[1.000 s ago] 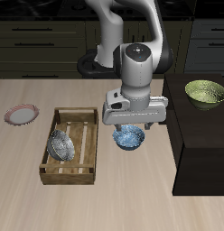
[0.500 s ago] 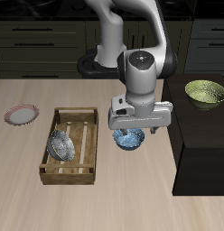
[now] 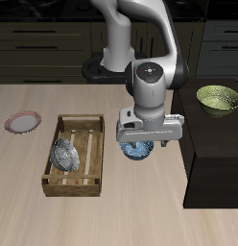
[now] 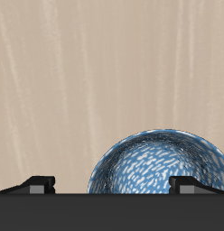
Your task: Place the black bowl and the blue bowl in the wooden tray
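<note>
1. Step in hand: second half of the task, by judgement. The black bowl (image 3: 64, 154) already lies inside the wooden tray (image 3: 75, 183), tipped on its side against the tray's wall, at the left centre of the exterior view. The blue bowl (image 3: 138, 149) is not yet collected.

2. Blue bowl, location: upright on the tabletop (image 3: 130, 216), just beside the tray's long wall, at the centre of the exterior view, partly covered by the arm's hand.

3. Pincer (image 4: 112, 185): released, fingers spread wide; both fingertips (image 4: 40, 183) show in the wrist view with part of the bowl's rim between them. Nothing is grasped. Whether a finger touches the bowl cannot be told.

4. Next move, by judgement: lower until one finger is inside the rim and one outside, clench on the wall, lift clear of the tray's wall, carry across to the free end of the tray nearer the table's back, and release there.

5. Count, task items: black bowl, one; blue bowl, one; wooden tray, one.

6. Count, other items: olive-green bowl (image 3: 218, 98), one, on the dark cabinet (image 3: 217, 154) at the right edge; pink-rimmed plate (image 3: 23, 122), one, on the tabletop at the left edge, well apart from the tray.

7. Count, bowls in all: three; one in the tray.
</note>
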You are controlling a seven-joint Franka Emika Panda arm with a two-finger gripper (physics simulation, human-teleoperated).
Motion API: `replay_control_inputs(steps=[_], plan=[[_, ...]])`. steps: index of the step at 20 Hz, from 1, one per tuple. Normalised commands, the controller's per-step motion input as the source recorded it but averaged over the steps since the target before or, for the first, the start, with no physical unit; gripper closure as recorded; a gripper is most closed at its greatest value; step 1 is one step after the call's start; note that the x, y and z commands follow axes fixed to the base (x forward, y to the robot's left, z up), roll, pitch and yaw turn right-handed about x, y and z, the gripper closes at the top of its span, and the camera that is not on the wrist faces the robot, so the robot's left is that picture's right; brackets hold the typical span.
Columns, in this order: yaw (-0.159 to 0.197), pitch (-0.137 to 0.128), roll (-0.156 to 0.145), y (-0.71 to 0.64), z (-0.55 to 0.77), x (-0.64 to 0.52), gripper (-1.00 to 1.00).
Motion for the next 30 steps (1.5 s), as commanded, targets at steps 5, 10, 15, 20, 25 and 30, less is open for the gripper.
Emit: replay_control_inputs(steps=[5, 10, 15, 20, 25, 30], plan=[[-0.040, 0.051, 0.016, 0.06, -0.26, 0.00, -1.00], [-0.073, 0.096, 0.049, 0.06, -0.32, -0.01, -1.00], [-0.045, 0.073, 0.012, 0.04, -0.27, 0.00, 1.00], [-0.103, 0.000, 0.053, 0.10, -0.15, -0.08, 1.00], [-0.034, -0.008, 0.037, 0.12, -0.06, -0.09, 1.00], [0.000, -0.011, 0.005, 0.01, 0.00, -0.02, 1.00]])
